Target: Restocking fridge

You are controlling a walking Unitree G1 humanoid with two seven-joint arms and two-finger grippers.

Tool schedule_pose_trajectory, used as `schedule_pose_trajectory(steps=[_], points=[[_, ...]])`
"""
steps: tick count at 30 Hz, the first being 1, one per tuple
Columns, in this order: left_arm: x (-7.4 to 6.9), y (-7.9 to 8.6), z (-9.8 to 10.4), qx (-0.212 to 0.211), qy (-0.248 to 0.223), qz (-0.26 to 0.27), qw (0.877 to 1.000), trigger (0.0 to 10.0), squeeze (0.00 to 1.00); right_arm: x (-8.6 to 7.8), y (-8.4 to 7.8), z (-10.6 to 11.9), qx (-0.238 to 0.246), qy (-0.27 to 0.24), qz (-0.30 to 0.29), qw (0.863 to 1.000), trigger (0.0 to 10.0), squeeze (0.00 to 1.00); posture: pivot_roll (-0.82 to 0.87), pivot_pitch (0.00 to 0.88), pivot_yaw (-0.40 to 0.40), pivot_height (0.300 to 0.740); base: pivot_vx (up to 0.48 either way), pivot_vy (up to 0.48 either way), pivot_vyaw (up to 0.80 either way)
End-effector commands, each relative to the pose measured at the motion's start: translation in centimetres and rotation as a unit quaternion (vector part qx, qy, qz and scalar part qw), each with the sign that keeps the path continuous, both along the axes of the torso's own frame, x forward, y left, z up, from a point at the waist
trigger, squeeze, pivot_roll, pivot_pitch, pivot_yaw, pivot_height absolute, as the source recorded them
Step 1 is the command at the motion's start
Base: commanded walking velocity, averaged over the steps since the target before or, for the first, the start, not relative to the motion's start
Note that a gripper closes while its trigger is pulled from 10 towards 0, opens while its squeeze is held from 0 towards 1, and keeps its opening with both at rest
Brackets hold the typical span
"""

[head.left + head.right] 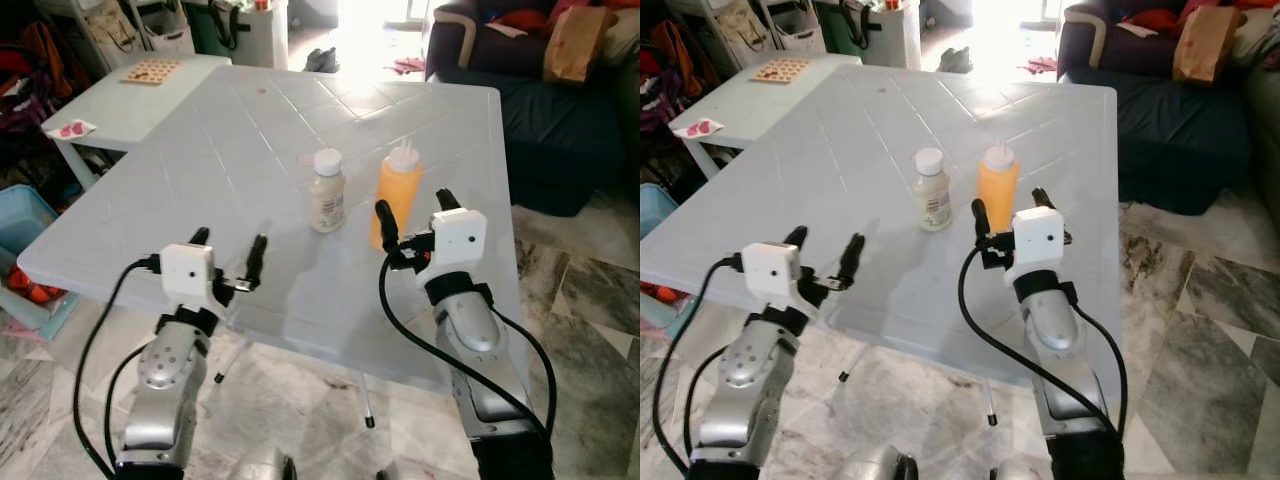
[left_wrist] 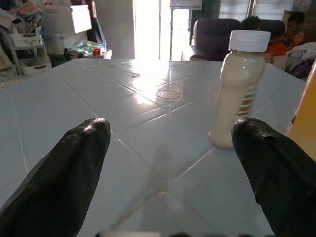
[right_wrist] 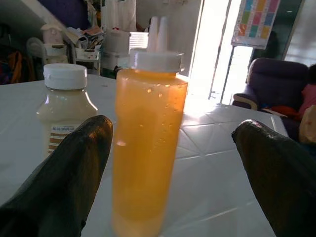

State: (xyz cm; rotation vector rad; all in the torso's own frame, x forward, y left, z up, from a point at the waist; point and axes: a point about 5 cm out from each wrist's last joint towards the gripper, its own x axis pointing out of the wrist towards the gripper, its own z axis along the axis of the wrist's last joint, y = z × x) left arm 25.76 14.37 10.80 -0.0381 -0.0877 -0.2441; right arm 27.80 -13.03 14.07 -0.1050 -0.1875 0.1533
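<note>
— Right wrist view: orange squeeze bottle (image 3: 148, 143) upright on the white counter (image 3: 227, 187), framed between the right end effector (image 1: 412, 222) fingers, spread wide, not touching.

— And beside it?

— Cream bottle (image 1: 328, 190) with white cap, standing just left of the orange one, both near counter centre.

— Left side?

— Left end effector (image 1: 229, 253) low over the near counter edge, fingers apart, holding nothing, well short of the cream bottle.

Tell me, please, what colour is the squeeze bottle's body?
Orange squeeze bottle, clearest in the right wrist view.
</note>
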Motion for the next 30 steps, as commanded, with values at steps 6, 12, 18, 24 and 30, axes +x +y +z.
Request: schedule_pose_trajectory(steps=[6, 12, 18, 24, 30], points=[[0.0, 0.2, 0.2, 0.005, -0.004, 0.000, 1.000, 10.0, 0.00, 0.3, 0.1, 0.8, 0.015, -0.014, 0.006, 1.000, 10.0, 1.00, 0.05, 0.058, 0.041, 0.740, 0.000, 0.000, 0.00], [0.2, 0.6, 0.7, 0.008, -0.010, 0.003, 1.000, 10.0, 0.00, 1.4, -0.3, 1.3, 0.008, -0.016, -0.008, 1.000, 10.0, 0.00, 0.06, 0.089, 0.044, 0.740, 0.000, 0.000, 0.00], [-0.4, 0.6, 0.4, 0.014, -0.002, -0.001, 1.000, 10.0, 0.00, 3.1, 0.4, 2.5, 0.010, -0.021, 0.007, 1.000, 10.0, 0.00, 0.07, 0.112, 0.045, 0.740, 0.000, 0.000, 0.00], [-0.7, 0.6, 0.3, 0.013, 0.001, -0.001, 1.000, 10.0, 0.00, 3.5, 0.8, 2.8, 0.006, -0.019, 0.015, 1.000, 10.0, 0.00, 0.08, 0.118, 0.044, 0.740, 0.000, 0.000, 0.00], [-0.9, 0.7, 0.4, 0.017, 0.003, 0.000, 1.000, 10.0, 0.00, 4.2, 1.1, 2.4, 0.005, -0.002, 0.025, 1.000, 10.0, 0.00, 0.09, 0.131, 0.046, 0.740, 0.000, 0.000, 0.00]])
